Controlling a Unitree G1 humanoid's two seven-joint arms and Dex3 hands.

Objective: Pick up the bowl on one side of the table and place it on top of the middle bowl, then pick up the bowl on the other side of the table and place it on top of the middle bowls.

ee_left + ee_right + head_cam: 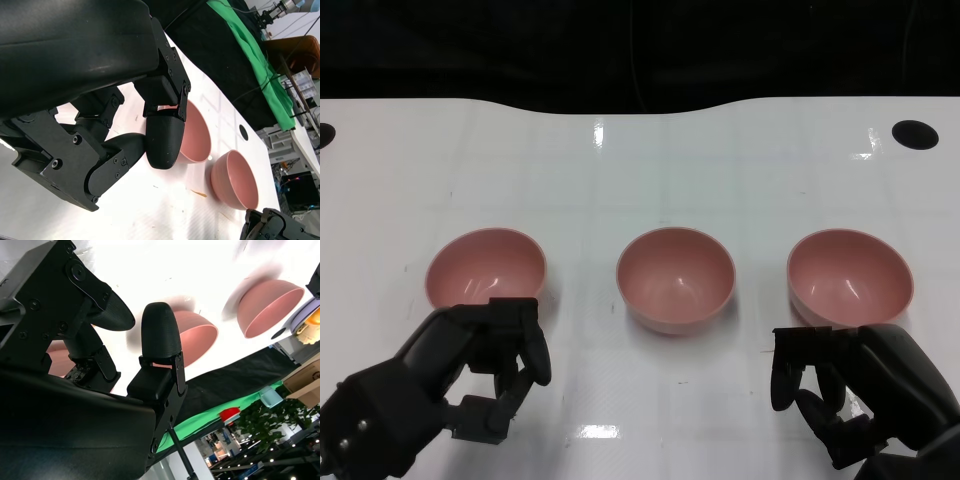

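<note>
The fingers (515,345) of the left hand (450,385) are curled inward with nothing between them, and the fingers (790,365) of the right hand (865,390) are likewise bent in around no object; neither hand is seen touching a bowl. Three pink bowls are set upright in a row on the white counter (640,160): the left bowl (486,268) lies just beyond the left hand, the middle bowl (675,278) stands apart between the two, and the right bowl (849,275) lies just beyond the right hand. Nothing has been stacked, so the task is judged to be at its very beginning: one side bowl is yet to be lifted and set into the middle bowl, and then the other side bowl is to be placed on top of those. In the left wrist view the middle and right bowls are seen past the curled fingers (165,140), and in the right wrist view pink bowls are seen beyond that hand's fingers (160,332). Around the bowls little else is carried by the counter; a dark round hole (914,134) is visible near its far right corner. Off the counter, a green cloth (250,55) and background clutter are shown in the wrist views. No obstacle is seen between either side bowl and the middle bowl.
</note>
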